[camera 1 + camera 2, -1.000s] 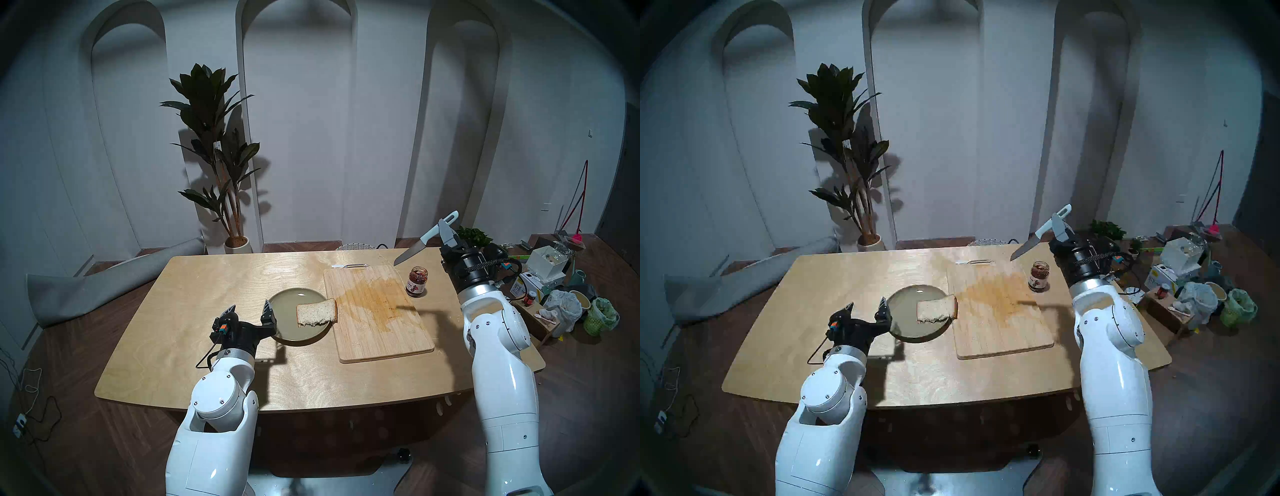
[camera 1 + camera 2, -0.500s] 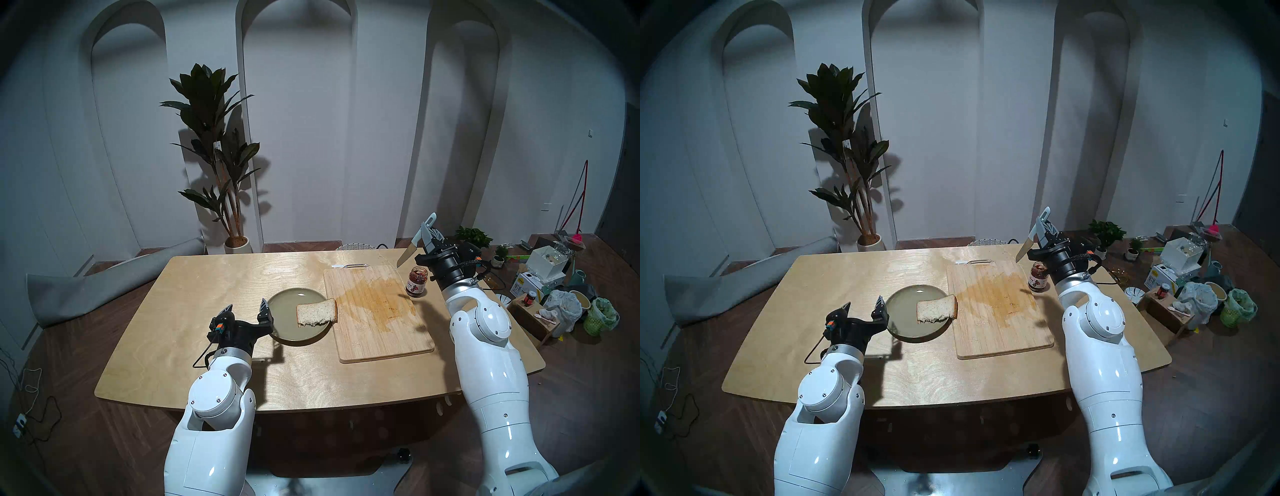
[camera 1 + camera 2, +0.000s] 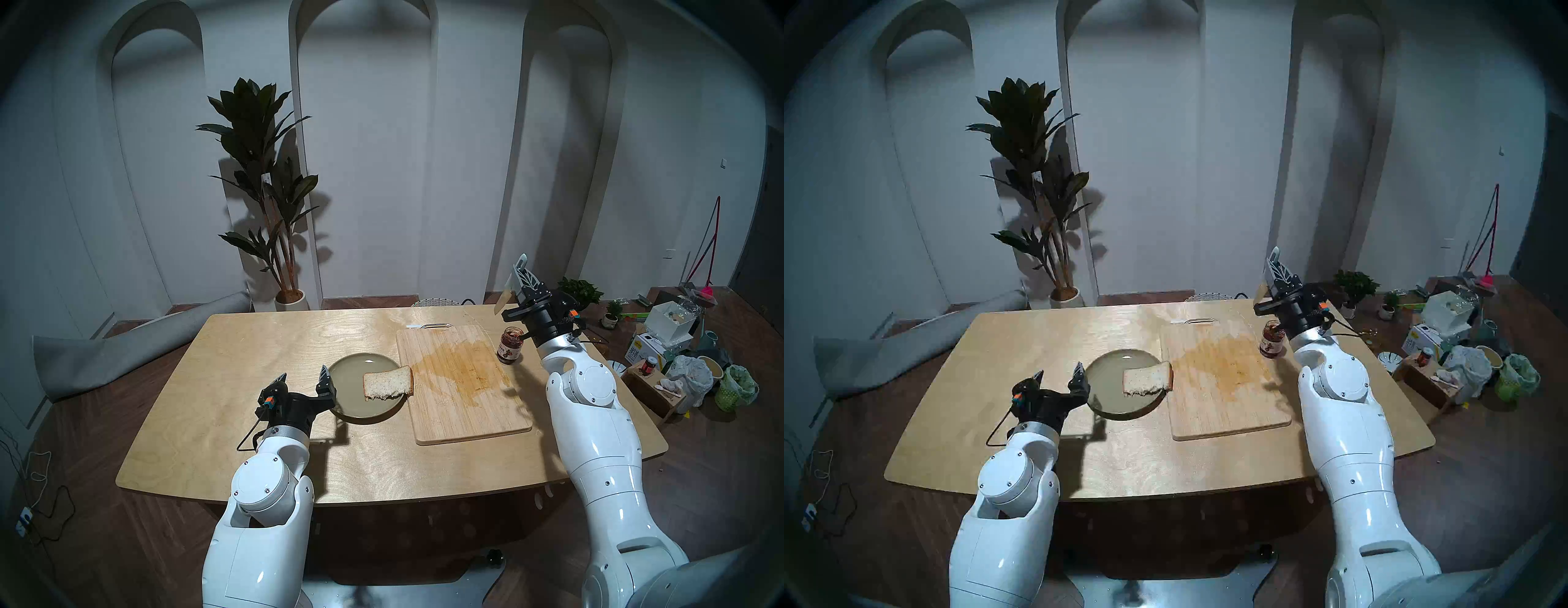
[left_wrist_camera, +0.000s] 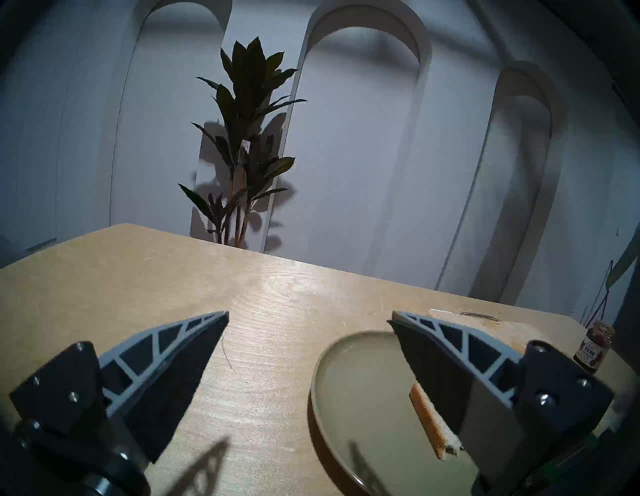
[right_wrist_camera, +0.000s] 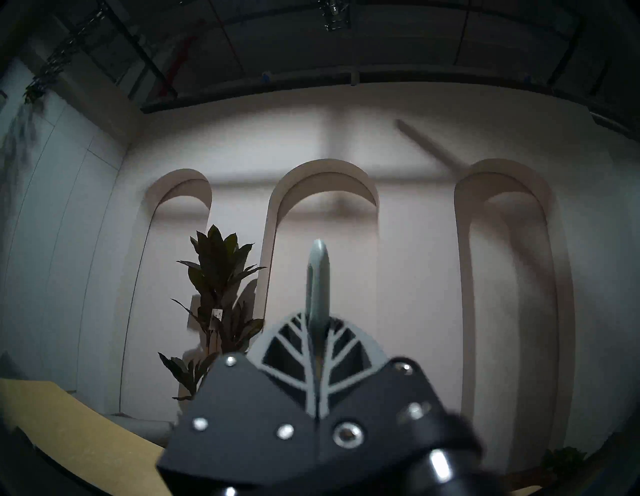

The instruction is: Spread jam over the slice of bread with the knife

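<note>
- While the right tool [image 3: 521, 283] grips the knife [image 3: 507, 289] by its handle, blade tilted down, the dip into the jam [image 3: 510, 344], below and just nearer, seems next: aim for its open mouth.
- The left tool [image 3: 303, 376] hangs open beside the plate [image 3: 352, 403] bearing the slice of bread [image 3: 388, 383].
- Count: one knife, one jam jar, one slice, one plate, one cutting board [image 3: 462, 403] on the surface [image 3: 237, 382].

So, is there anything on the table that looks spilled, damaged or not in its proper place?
Yes. The cutting board carries a wide orange-brown stain, like dried liquid. The slice of bread has one ragged edge and overhangs the rim of the plate toward the board.
</note>
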You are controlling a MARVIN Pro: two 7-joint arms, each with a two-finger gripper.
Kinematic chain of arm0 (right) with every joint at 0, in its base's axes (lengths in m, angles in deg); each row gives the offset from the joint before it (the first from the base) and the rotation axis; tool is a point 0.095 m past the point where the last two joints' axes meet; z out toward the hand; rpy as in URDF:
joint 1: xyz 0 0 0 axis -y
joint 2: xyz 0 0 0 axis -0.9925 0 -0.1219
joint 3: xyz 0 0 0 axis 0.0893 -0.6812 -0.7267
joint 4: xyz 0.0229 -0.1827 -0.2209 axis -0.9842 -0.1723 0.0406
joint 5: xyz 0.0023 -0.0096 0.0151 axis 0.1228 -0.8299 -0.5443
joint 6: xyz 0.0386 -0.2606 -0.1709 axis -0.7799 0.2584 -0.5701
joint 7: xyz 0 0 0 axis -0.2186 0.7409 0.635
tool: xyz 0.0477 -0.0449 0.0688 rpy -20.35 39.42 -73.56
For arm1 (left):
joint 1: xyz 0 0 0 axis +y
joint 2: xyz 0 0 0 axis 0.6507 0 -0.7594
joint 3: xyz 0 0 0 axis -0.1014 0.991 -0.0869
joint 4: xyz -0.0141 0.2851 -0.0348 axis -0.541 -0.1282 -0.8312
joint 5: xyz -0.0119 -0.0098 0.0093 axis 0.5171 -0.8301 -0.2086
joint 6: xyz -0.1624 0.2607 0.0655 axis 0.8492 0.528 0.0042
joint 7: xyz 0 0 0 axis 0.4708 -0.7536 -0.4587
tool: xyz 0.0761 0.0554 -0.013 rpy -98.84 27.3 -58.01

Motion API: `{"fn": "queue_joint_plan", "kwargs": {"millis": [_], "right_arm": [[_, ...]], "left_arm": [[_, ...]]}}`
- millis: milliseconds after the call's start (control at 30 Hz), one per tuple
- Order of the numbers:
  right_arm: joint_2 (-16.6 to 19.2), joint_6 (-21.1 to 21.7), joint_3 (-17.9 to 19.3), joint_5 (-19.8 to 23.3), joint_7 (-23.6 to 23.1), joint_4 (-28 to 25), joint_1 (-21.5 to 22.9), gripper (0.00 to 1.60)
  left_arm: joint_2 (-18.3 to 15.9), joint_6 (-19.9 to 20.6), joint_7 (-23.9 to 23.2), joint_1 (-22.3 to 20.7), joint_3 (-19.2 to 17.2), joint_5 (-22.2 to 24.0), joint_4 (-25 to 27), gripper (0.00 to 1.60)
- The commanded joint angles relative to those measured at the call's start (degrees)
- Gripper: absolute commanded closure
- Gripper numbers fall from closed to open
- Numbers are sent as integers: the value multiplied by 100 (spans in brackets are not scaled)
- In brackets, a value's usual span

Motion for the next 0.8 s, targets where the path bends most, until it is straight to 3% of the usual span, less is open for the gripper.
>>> {"fn": "queue_joint_plan", "kwargs": {"millis": [0,200,300,367,400,433,633,767], "right_arm": [[-157,-624,81,-258,190,296,389,160],[-281,-1185,138,-417,444,484,342,160],[-376,-1143,210,-446,642,308,202,160],[-466,-756,268,-426,803,-8,16,160],[-473,-788,276,-471,846,-3,7,160],[-560,-464,321,-334,917,-103,-63,160],[-782,90,369,-361,1436,-449,-262,160],[-766,647,297,-600,1752,-755,-349,160]], "left_arm": [[-77,-130,-6,-177,-30,-90,97,0],[-148,-177,-49,-266,-120,-113,102,0],[-166,-170,-72,-278,-142,-129,101,0],[-167,-167,-78,-276,-156,-131,90,0],[-164,-167,-81,-272,-162,-126,84,0],[-157,-165,-82,-267,-167,-122,78,0],[-139,-139,-106,-253,-162,-113,30,0],[-127,-143,-114,-266,-149,-116,14,0]]}}
